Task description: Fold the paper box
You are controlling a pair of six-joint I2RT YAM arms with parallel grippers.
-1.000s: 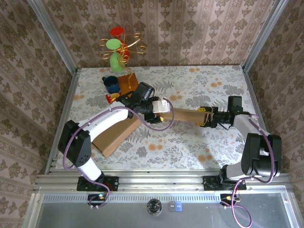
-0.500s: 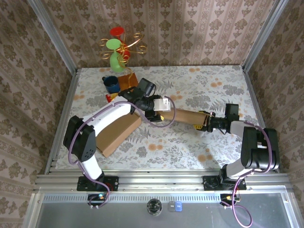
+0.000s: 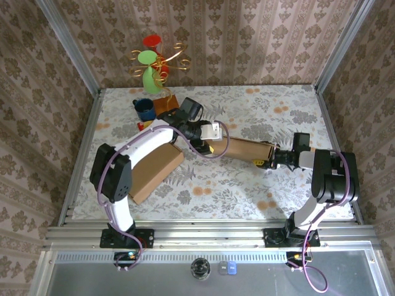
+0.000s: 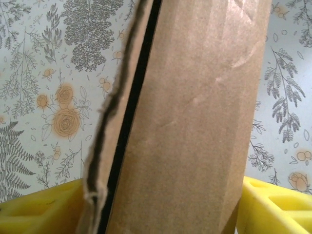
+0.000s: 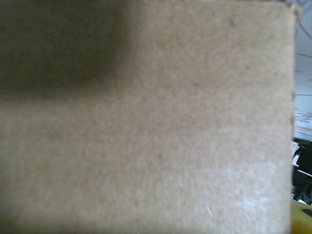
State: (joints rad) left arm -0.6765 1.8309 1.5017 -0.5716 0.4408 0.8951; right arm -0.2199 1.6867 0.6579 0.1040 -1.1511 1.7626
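Note:
The paper box (image 3: 244, 149) is a long brown cardboard sleeve stretched between my two grippers over the middle of the table. My left gripper (image 3: 213, 140) has its left end. In the left wrist view the box (image 4: 195, 122) runs away from the camera between the yellow fingers (image 4: 278, 204), which are shut on its sides, and a dark slit runs along its left edge. My right gripper (image 3: 264, 155) sits at the box's right end. In the right wrist view the cardboard (image 5: 146, 136) lies close against the camera. One yellow finger (image 5: 302, 219) peeks in at the corner, and its grip is hidden.
A closed cardboard box (image 3: 151, 172) lies on the table under the left arm. At the back left stand a blue mug (image 3: 145, 110), a brown block (image 3: 165, 106) and a wire ornament stand (image 3: 154, 61). Patterned walls close in the table.
The box has barely shifted, but its right end is lower and it tilts more. The left gripper moved back a little. The right wrist has swung round and dropped low at the box's end.

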